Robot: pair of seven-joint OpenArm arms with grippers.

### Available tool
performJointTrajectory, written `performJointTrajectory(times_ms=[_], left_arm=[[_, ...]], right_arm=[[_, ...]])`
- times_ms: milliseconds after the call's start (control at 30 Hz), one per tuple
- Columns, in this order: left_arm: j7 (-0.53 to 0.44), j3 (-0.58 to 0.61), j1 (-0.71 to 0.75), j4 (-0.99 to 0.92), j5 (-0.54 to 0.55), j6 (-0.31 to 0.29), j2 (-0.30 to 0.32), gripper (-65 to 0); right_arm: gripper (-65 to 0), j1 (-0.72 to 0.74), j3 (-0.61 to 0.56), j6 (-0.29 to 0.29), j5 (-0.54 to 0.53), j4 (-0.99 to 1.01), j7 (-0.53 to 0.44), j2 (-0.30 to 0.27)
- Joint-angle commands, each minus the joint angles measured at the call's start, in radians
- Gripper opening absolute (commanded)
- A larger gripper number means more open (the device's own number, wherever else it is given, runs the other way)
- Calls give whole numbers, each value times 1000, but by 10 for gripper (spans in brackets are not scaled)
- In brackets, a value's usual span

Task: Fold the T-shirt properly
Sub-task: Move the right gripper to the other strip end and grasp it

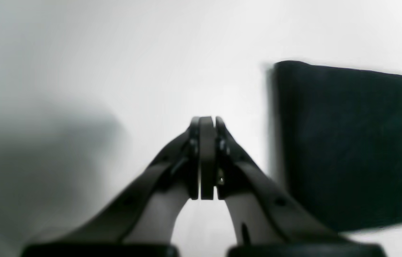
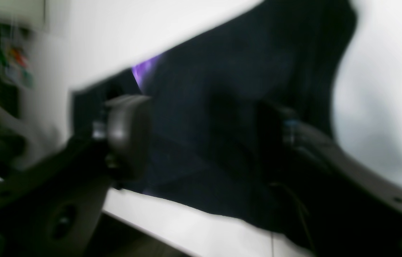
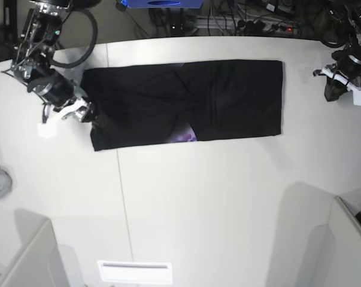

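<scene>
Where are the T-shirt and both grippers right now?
T-shirt (image 3: 228, 98), base view, black with purple near the middle.
Left gripper (image 1: 207, 123), left wrist view, shut fingertips.
Right gripper (image 2: 204, 139), right wrist view, open over cloth.

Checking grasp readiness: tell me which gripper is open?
The right gripper, its jaws spread wide over the T-shirt. The left gripper is shut, off to the cloth's side.
</scene>
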State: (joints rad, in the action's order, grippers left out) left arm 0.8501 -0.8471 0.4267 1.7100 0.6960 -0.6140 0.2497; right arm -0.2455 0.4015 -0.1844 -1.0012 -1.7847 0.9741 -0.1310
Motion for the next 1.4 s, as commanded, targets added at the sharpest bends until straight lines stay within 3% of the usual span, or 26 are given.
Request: performJointTrajectory(times_ms=[0, 67, 133, 200, 267, 400, 533, 733, 933, 1100, 1200, 1333, 1367], left_arm=[[-33, -30, 10, -9, 14, -22, 26, -650], [-85, -50, 21, -54, -20, -60, 30, -650], [-153, -34, 24, -80, -121, -77, 26, -650], [-216, 16, 24, -90, -250, -84, 21, -650], [-257, 53, 28, -98, -313, -84, -6, -650], [-271, 64, 19, -115, -321, -84, -36, -650], [-269, 68, -7, -123, -322, -84, -46, -650], [-269, 70, -15, -132, -322, -84, -56, -650], [-269, 147, -22, -141, -322, -84, -56, -650], [-272, 200, -32, -152, -322, -84, -56, -650], [-272, 231, -35, -155, -322, -84, -56, -650], [-272, 303, -42, -149, -322, -83, -57, -650], [-271, 332, -48, -149, -322, -63, -57, -650]], right_arm=[[-219, 16, 23, -7, -31, 19, 3, -6], [-237, 45, 70, -7, -34, 90, 9, -9], [-242, 62, 80, -7, -34, 142, 9, -42], [-243, 71, 37, -7, -34, 190, 1, -81], [-243, 71, 1, -7, -34, 228, -14, -104], [-240, 65, -48, -11, -34, 279, -57, -129], [-242, 64, -88, -65, -34, 296, -57, -129], [-245, 53, -163, -68, -32, 308, -62, -129], [-248, 50, -241, -68, -31, 308, -63, -137], [-254, 53, -250, -68, 81, 308, -65, -126], [-363, 56, -250, -68, 149, 305, -67, -109], [-647, 74, -250, -69, 215, 300, -82, -103], [-650, 76, -250, -69, 226, 300, -91, -103]])
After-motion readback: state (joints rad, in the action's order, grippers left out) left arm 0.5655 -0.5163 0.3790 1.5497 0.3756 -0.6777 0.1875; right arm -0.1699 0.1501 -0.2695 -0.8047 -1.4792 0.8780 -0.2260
